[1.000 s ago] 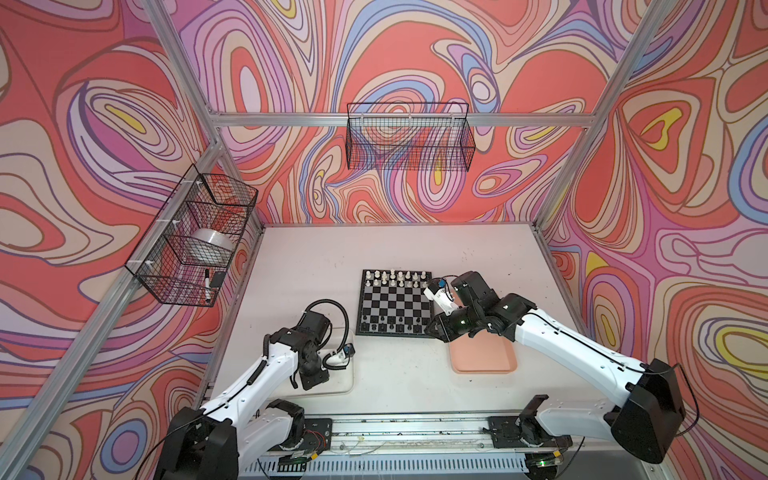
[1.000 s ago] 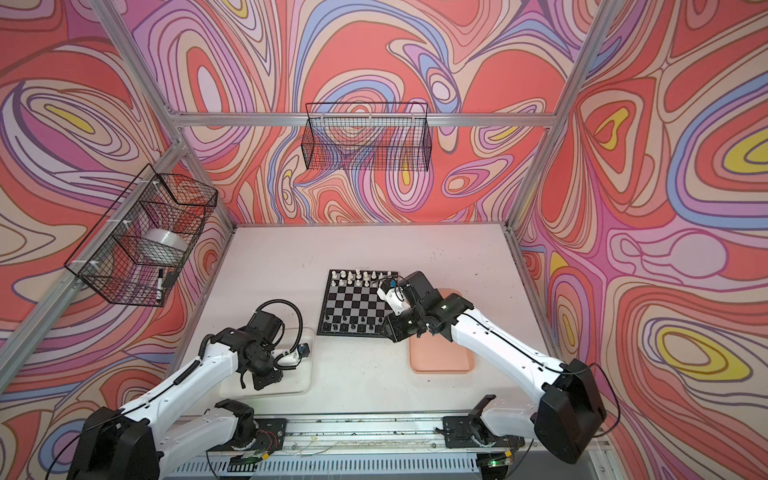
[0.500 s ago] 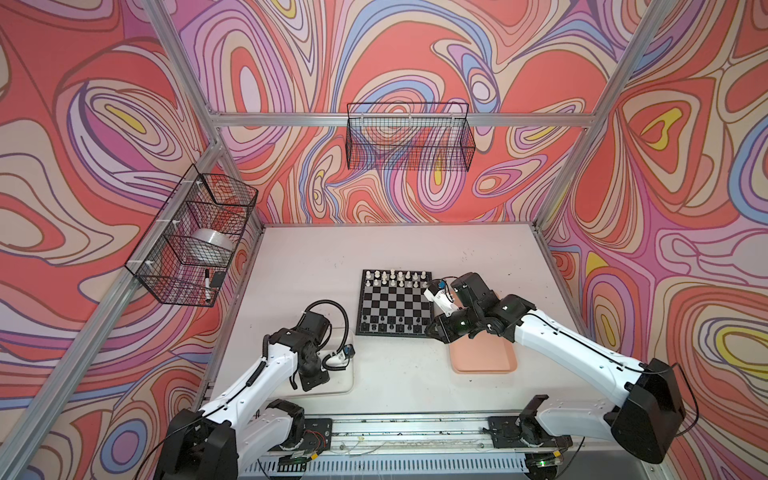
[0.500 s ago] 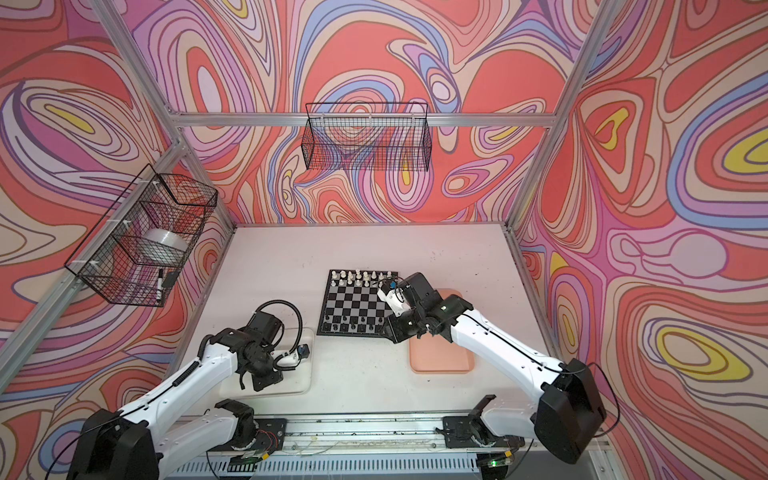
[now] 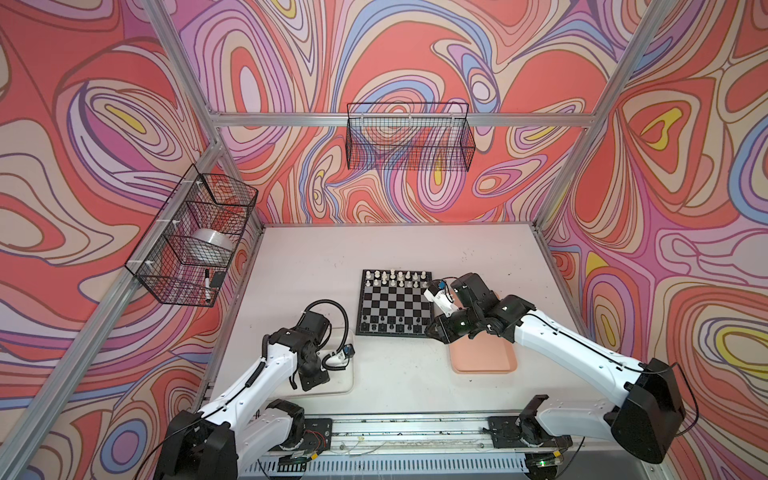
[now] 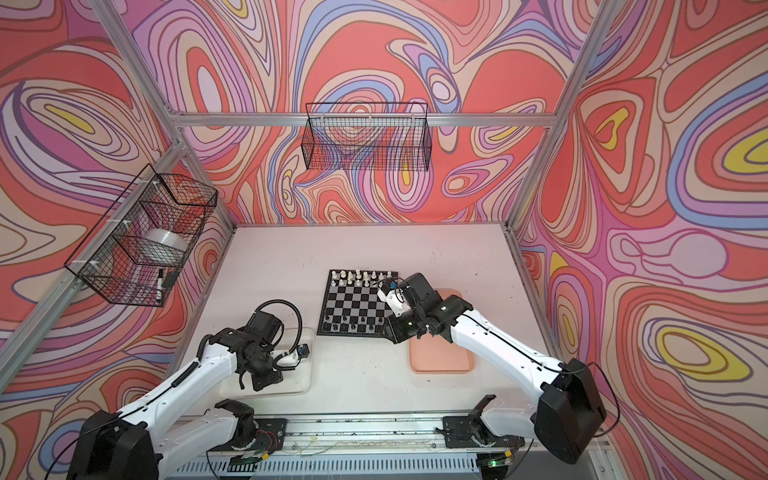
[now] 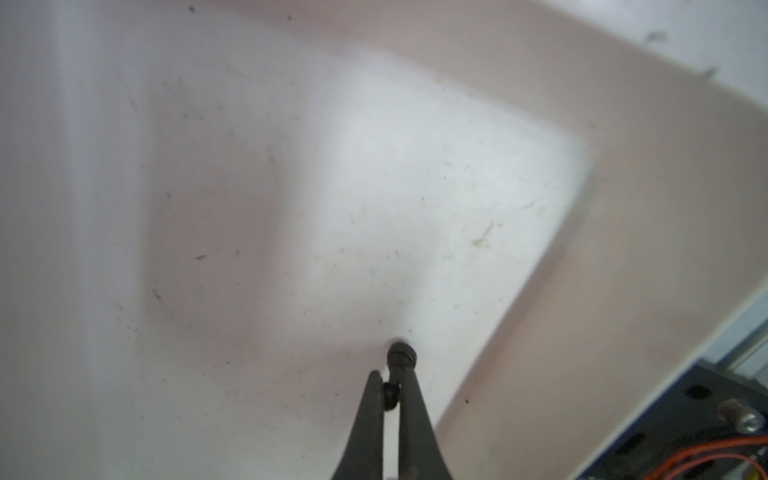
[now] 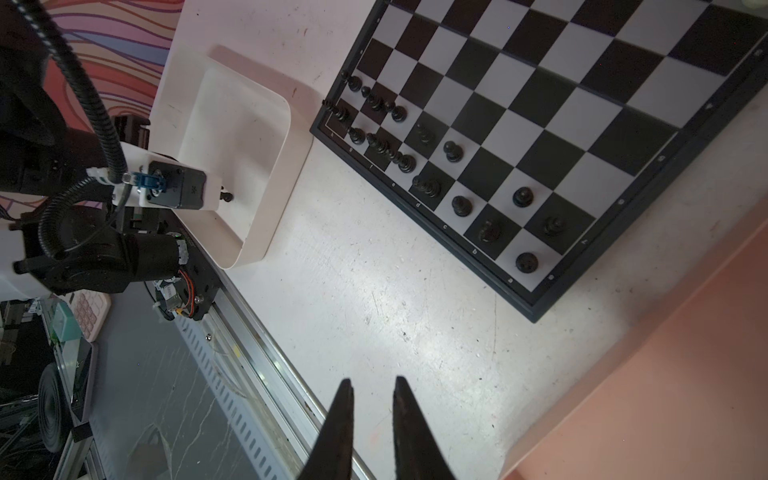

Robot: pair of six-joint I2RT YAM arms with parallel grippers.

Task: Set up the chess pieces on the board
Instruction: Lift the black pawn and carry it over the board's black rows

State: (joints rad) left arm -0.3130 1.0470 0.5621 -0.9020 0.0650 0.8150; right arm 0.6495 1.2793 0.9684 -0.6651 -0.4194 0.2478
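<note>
Table (image 5: pixel 395 249) comes first: pale and scuffed, with the board (image 5: pixel 394 305) lying flat at its middle. A pink tray (image 5: pixel 484 359) lies just to the right of the board's near corner. A white tray (image 6: pixel 301 376) sits near the board's left side, with a strip of table between them.

The right gripper (image 8: pixel 371 384) hangs above bare table off the board's near right corner, beside the pink tray. Its jaws are parted by a narrow gap and nothing is between them. The left gripper (image 7: pixel 390 380) reaches down into the white tray and is clenched on one black piece (image 7: pixel 400 358), whose round end sticks out past the tips.

On the board, white pieces (image 5: pixel 392 276) stand along the two far rows. The black pieces (image 8: pixel 457 183) stand on the two near rows.
</note>
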